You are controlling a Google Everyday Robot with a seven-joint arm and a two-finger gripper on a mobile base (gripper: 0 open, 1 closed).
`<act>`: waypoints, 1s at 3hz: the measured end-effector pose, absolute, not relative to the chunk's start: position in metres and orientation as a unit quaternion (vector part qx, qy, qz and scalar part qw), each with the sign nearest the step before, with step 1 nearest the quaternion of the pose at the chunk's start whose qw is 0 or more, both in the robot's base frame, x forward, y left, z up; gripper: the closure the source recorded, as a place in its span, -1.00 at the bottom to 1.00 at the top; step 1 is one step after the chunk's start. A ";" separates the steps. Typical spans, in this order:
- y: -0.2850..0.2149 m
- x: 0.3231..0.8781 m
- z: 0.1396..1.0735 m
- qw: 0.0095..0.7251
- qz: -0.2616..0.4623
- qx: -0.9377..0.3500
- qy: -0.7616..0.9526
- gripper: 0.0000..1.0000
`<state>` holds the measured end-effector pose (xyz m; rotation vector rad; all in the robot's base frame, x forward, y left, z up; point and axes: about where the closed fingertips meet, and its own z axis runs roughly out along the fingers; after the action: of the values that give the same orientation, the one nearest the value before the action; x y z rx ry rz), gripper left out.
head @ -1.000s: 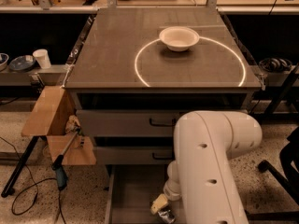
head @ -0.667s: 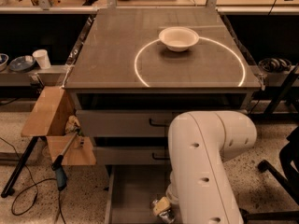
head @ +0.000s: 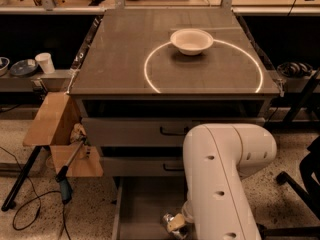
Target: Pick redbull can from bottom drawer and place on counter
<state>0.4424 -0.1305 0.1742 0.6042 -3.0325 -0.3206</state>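
The camera view looks down on the counter (head: 115, 59), a flat grey-brown cabinet top marked with a thin bright white circle (head: 147, 76). A white bowl (head: 191, 40) sits upright on the far arc of that circle, slightly left of its middle.

Below the counter's front edge are two grey drawers with black handles, the upper drawer (head: 125, 132) and the lower drawer (head: 132, 167), both pushed in. Under them the bottom drawer (head: 142, 206) is pulled out towards the camera, with its plain grey floor showing on the left.

The robot's bulky white arm (head: 225, 174) fills the lower right and bends down into the open bottom drawer. The end effector (head: 176, 225) is low inside that drawer at the arm's lower left edge, mostly hidden by the arm. I cannot tell whether it is spread or pressed together. A small shiny silvery piece just beside it looks like the redbull can (head: 168, 217), down in the bottom drawer and not on the counter. I cannot tell whether it is being gripped.

Left of the cabinet stands an open cardboard box (head: 50, 120), with a blue-handled tool (head: 65, 190) and a dark cable (head: 30, 211) on the speckled floor. A white cup (head: 46, 62) stands on a shelf further left.
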 end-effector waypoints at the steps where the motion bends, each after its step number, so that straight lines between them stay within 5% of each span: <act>1: -0.130 0.445 0.177 0.013 -0.103 0.197 -0.975 -1.00; 3: -0.127 0.440 0.168 0.022 -0.107 0.194 -0.975 -1.00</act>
<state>0.4405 -0.1268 0.1681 0.6026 -3.0205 -0.3306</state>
